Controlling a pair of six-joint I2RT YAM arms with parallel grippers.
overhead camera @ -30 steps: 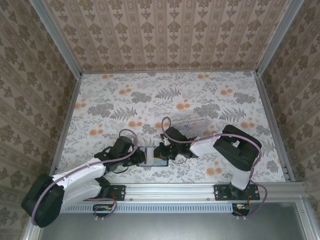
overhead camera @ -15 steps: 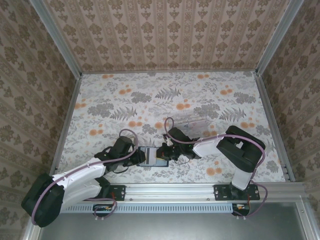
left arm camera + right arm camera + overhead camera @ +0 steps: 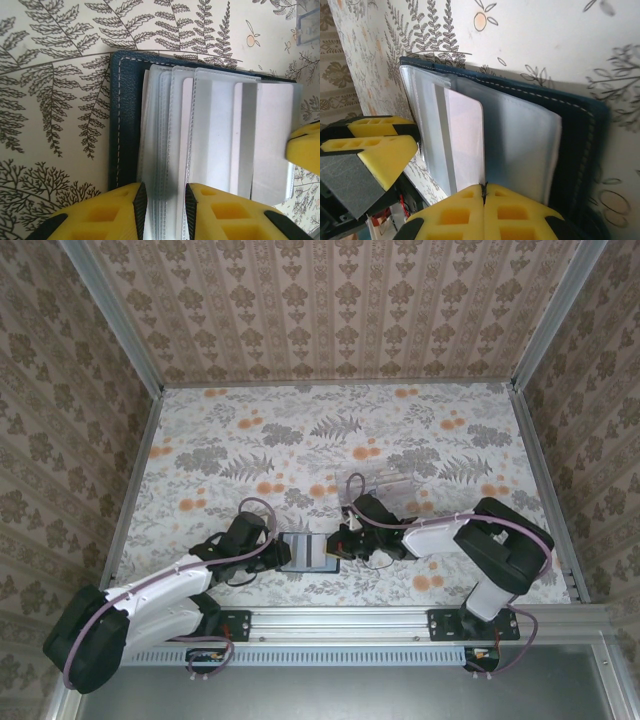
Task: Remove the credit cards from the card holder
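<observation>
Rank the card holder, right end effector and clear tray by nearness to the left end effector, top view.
1. card holder, held by the left end effector.
2. right end effector, at the holder's right edge.
3. clear tray, farther back-right.

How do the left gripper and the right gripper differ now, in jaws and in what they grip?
The left gripper has its jaws slightly apart, clamped on the clear sleeves of the card holder; the right gripper has its jaws pressed together on the edge of a pale credit card. The left gripper is at the holder's left end, the right gripper at its right end. Both have yellow fingers.
</observation>
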